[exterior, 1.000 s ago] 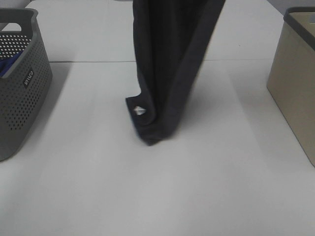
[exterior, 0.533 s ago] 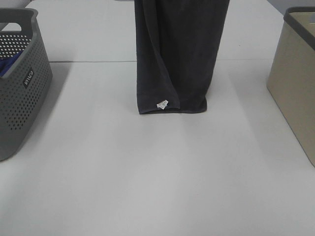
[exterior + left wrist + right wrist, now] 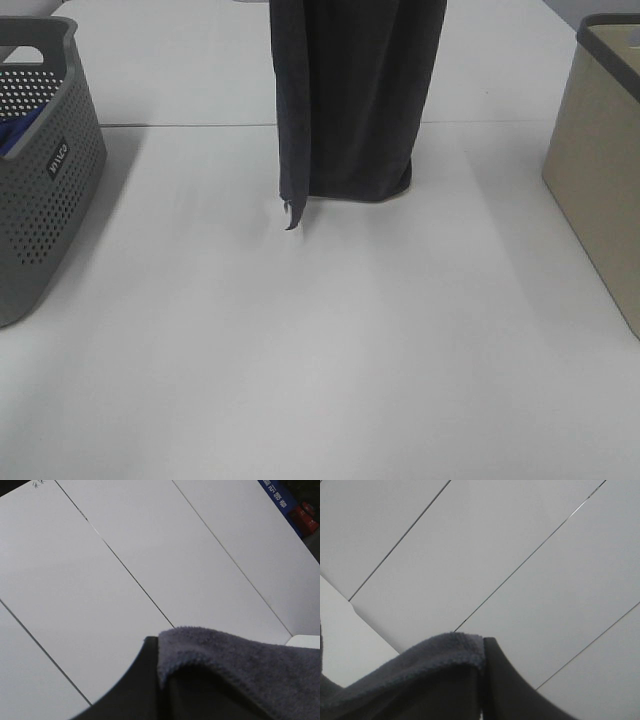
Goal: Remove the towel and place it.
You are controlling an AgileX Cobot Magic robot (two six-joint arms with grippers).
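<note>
Towel (image 3: 355,100) higher than before, gripped by left tool (image 3: 159,676) and right tool (image 3: 483,680); blue cloth (image 3: 12,132) in grey basket (image 3: 55,195).

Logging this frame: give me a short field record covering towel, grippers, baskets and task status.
towel: dark grey, hanging vertically over mid-table; its top is out of the high view; unclear whether the lower end touches
left gripper: closed on a towel edge
right gripper: closed on a towel edge
grey basket: perforated, at the left, blue cloth inside
beige basket: at the right, contents not visible
task status: towel out of both baskets, not yet laid down
</note>
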